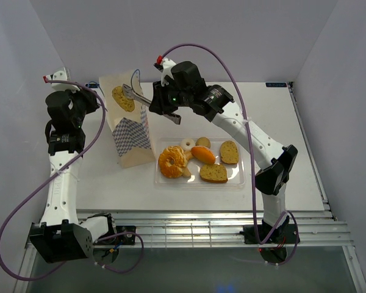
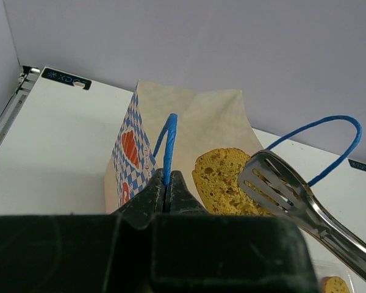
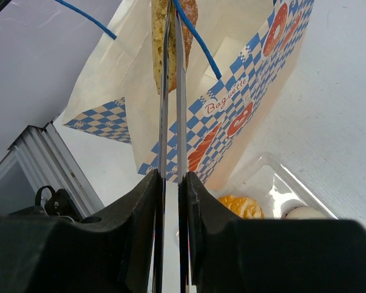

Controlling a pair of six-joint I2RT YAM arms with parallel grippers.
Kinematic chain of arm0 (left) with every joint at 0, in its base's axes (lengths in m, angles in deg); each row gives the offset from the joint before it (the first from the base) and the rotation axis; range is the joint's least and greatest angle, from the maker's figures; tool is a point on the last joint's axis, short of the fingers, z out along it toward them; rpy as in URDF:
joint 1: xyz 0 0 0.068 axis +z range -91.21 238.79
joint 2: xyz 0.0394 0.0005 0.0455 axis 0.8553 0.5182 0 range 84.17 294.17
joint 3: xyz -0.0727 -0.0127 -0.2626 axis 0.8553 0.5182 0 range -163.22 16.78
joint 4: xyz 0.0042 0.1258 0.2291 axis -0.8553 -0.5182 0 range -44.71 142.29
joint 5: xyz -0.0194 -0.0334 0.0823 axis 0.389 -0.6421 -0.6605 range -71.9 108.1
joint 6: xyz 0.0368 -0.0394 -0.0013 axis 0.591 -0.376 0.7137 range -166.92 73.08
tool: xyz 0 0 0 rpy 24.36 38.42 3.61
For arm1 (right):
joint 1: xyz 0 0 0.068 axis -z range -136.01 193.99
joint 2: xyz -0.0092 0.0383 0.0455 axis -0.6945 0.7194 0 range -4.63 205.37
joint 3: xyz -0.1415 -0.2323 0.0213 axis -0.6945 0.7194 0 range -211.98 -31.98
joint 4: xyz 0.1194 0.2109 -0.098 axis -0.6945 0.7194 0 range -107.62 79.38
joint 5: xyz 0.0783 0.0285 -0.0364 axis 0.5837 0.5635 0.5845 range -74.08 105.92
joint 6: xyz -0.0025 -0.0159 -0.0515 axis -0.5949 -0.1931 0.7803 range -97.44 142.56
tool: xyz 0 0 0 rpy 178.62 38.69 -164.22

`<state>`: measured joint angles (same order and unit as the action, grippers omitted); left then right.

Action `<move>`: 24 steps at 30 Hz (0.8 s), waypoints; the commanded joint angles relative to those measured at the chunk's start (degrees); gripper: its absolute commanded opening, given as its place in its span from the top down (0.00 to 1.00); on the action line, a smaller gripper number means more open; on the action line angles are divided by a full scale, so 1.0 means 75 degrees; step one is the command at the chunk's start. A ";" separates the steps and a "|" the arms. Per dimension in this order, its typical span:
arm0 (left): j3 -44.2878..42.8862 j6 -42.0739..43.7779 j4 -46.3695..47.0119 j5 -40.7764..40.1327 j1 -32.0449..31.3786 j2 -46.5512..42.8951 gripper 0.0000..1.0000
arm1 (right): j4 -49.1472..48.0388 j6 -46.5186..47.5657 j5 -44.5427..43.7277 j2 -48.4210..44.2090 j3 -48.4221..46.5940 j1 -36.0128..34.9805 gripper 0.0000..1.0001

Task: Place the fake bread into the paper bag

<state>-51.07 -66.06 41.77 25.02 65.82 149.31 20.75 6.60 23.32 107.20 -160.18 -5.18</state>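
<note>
- toast slice (image 1: 122,97) hangs over the open mouth of the paper bag (image 1: 133,134), pinched edge-on between the blades of a pair of metal tongs (image 1: 137,96); it is above the opening, not yet inside.
- right gripper (image 3: 171,183) has its jaws clamped together on the tong arms. squeezing them is what pins the slice, and the long blades let it reach the bag mouth from off to one side.
- left gripper (image 2: 166,190) has its jaws closed tight on the near blue cord handle (image 2: 169,143). this probably pulls that side up and outward so the mouth stays wide and the bag stays upright for the drop.
- the bag stands on the table just left of the clear tray (image 1: 244,177), near enough for short carries.
- in the tray lie the twisted ring (image 1: 172,162), the oval roll (image 1: 203,154), two more brown slices and small pale pieces, so most of the task looks undone.
- next move, as i judge it: lower the blades a little, then ease the squeeze. the far handle crosses close to the tongs and could snag.
</note>
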 commanded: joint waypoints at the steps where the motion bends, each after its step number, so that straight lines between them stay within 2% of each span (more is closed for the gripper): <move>1: -0.0023 -0.0003 0.0044 0.0121 0.0047 -0.0272 1.00 | -0.0522 0.0008 -0.0049 -0.0005 -0.0356 -0.0007 0.91; 2: -0.0011 -0.0003 0.0032 0.0132 0.0036 -0.0272 1.00 | -0.0511 0.0019 -0.0037 0.0019 -0.0367 0.0005 0.84; 4: 0.0059 0.0008 0.0114 0.0167 0.0036 -0.0342 1.00 | -0.0522 0.0031 -0.0002 0.0019 -0.0379 0.0005 0.78; 6: 0.0222 -0.0003 0.0254 0.0214 0.0036 -0.0401 1.00 | -0.0522 0.0055 0.0033 0.0007 -0.0402 0.0017 0.66; 10: 0.0434 -0.0003 0.0337 0.0226 0.0036 -0.0401 1.00 | -0.0511 0.0055 0.0150 -0.0063 -0.0403 0.0040 0.54; 18: 0.0879 -0.0003 0.0676 0.0261 0.0036 -0.0541 1.00 | -0.0358 0.0043 0.0489 -0.0379 -0.0227 0.0052 0.53; 24: 0.1055 0.0055 0.0771 0.0332 0.0047 -0.0553 1.00 | -0.0347 0.0055 0.0900 -0.1093 0.0346 0.0052 0.55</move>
<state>-43.68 -66.02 46.51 26.50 65.82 146.56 20.86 6.57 27.47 105.27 -158.52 -5.09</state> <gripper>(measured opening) 0.023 0.458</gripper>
